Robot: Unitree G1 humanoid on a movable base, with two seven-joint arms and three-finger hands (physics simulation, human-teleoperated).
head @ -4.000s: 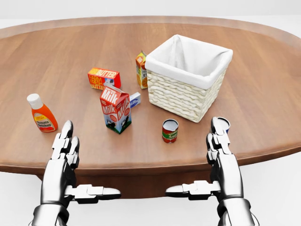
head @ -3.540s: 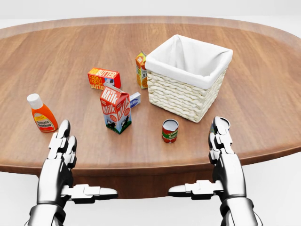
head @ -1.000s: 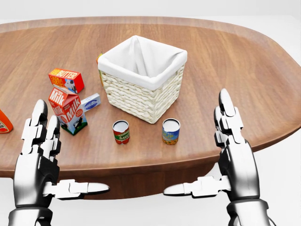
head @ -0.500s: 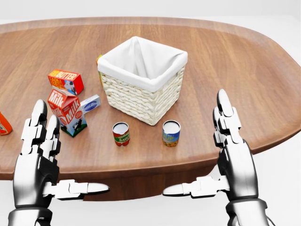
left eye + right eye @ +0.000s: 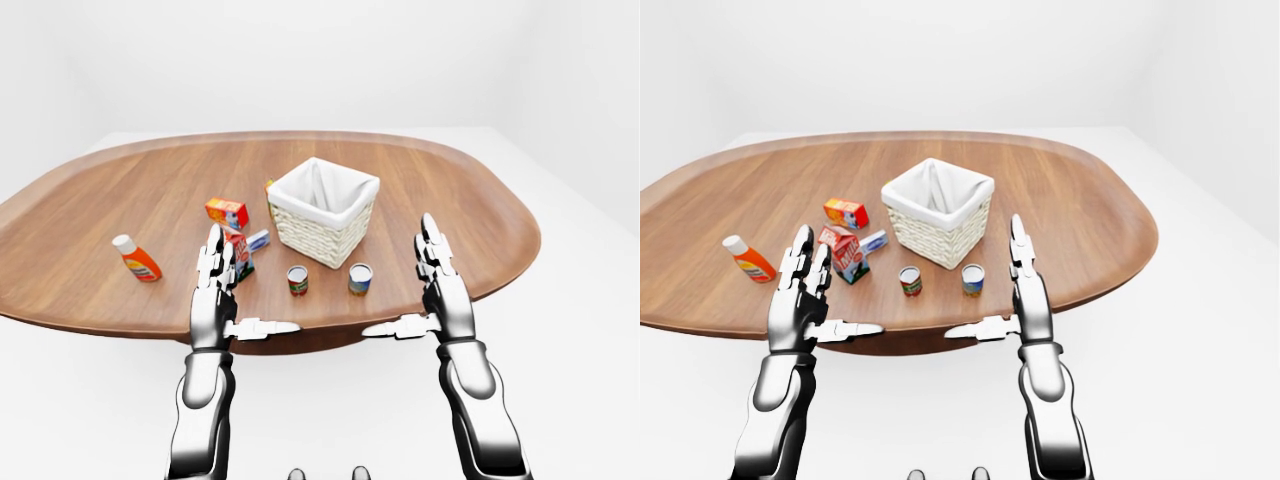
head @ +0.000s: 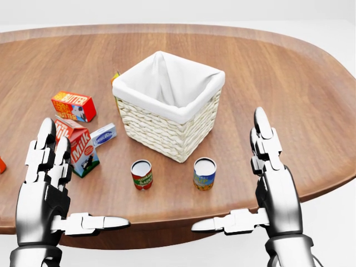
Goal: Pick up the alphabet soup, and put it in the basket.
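Both hands are empty. My left hand [image 6: 41, 194] and right hand [image 6: 278, 192] hover at the bottom of the head view with fingers straight and spread and thumbs pointing inward, gripping nothing. The soup [image 6: 204, 173], which I judge to be the blue-and-yellow can, stands upright at lower centre of the table [image 6: 289, 83], just below the basket [image 6: 167, 133] and to the left of my right hand. Primary risk: selecting the wrong can. A red-and-green can [image 6: 141, 174] of the same shape stands near the soup on its left, and the labels are too small to read. Secondary risk: a sideways reach with the right hand may tip the soup or push it against the basket wall, since the gap between them is small. Third risk: the soup may strike the basket rim if it is not lifted clear before it is carried over. Other items sit further left: a milk carton [image 6: 78, 146] partly hidden by my left fingers, a small blue box [image 6: 103, 134], a butter box [image 6: 73, 105], an orange carton [image 6: 115, 78] behind the basket, and a sauce bottle [image 5: 136, 258]. Nothing stands between my right hand and the soup.
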